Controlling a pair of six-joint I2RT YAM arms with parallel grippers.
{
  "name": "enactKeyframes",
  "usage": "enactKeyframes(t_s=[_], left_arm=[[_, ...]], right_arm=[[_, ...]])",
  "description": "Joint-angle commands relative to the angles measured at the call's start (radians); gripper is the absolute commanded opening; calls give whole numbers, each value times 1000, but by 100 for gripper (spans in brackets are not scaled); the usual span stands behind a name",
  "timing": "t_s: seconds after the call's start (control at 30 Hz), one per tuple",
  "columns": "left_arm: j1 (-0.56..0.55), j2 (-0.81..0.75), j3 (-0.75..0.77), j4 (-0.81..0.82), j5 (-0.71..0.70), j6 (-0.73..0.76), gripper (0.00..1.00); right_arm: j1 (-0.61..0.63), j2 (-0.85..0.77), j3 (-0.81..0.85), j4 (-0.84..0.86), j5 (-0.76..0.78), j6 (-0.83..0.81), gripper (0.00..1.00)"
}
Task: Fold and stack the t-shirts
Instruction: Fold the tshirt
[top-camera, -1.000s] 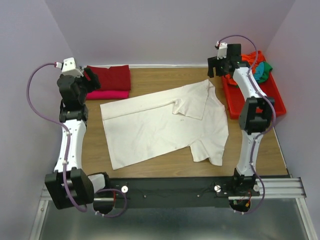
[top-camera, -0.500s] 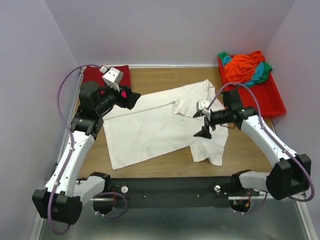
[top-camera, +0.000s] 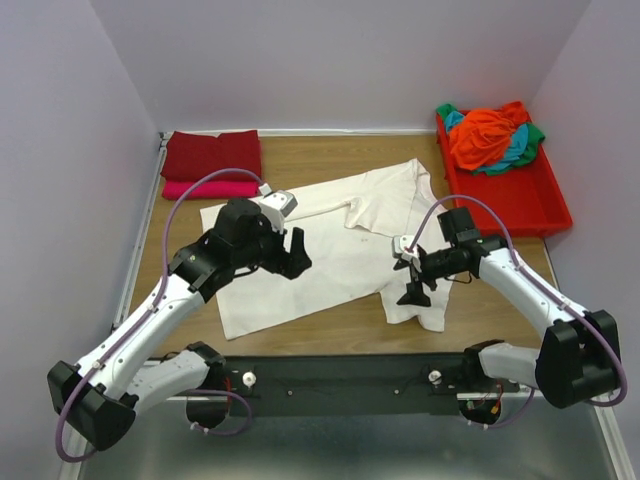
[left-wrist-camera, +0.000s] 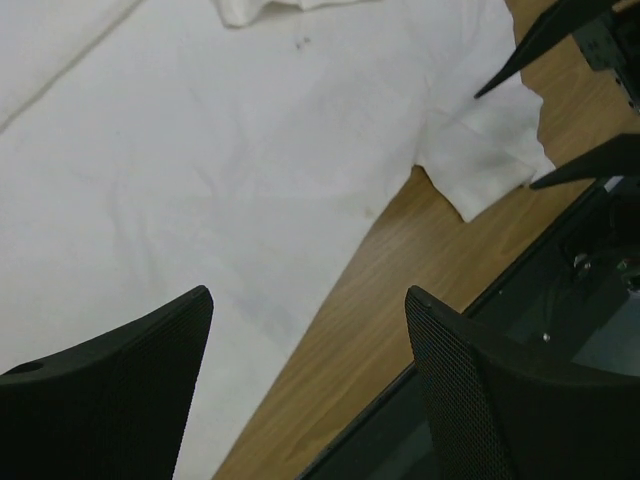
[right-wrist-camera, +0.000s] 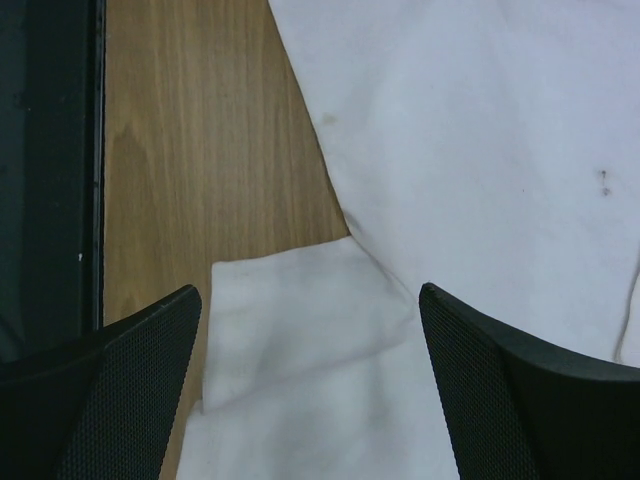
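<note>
- Step in hand: folding the cream-white t-shirt (top-camera: 340, 270), which lies spread on the tabletop (top-camera: 340, 330) beneath both claws.
- The left claw (top-camera: 293, 253) and right claw (top-camera: 410, 272) hover released and empty.
- The next move likely calls for descending and pinching an edge.
- Count: one spread shirt. Two are folded beyond the left claw: the dark red t-shirt (top-camera: 212, 155) and the pink t-shirt (top-camera: 210, 188).
- One orange, teal and green heap (top-camera: 490, 140) sits in the red tray (top-camera: 520, 200) beyond the right claw.

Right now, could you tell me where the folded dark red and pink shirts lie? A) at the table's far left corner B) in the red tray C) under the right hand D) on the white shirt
A: the dark red shirt and pink shirt lie together there.
</note>
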Motion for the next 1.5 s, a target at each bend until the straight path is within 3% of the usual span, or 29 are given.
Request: enactKeyframes(t_s=[0.0,0.17,0.23,0.33,0.47,0.6,0.77,1.47], left_arm=[[-67,0,-6,-99,-95,-60,86],[-73,-48,-13,-72,-138,-68,86],[-75,-62,-21,-43,-137,-76,86],[-75,-74,-18,-20,-151,-65,86],[-73,-66,-10,-1,-177,-42,86],[-75,-53,-18,13,-177,-27,86],[-75,-49,-25,20,-171,-31,86],[-75,-54,-36,51,-178,-60,86]], right_arm=[[-3,-18,8,-4,85,-3,95],[-3,-102,34,-139,310,-185,91],[-3,-113,39,-205,428,-274,84],[-3,-101,58,-419,525,-471,75],[-5,-83,27,-501,576,-601,71],[-3,-89,-73,-474,611,-766,64],[-5,-93,-125,-449,619,-847,57],[18,-109,-263,-351,634,-1094,51]])
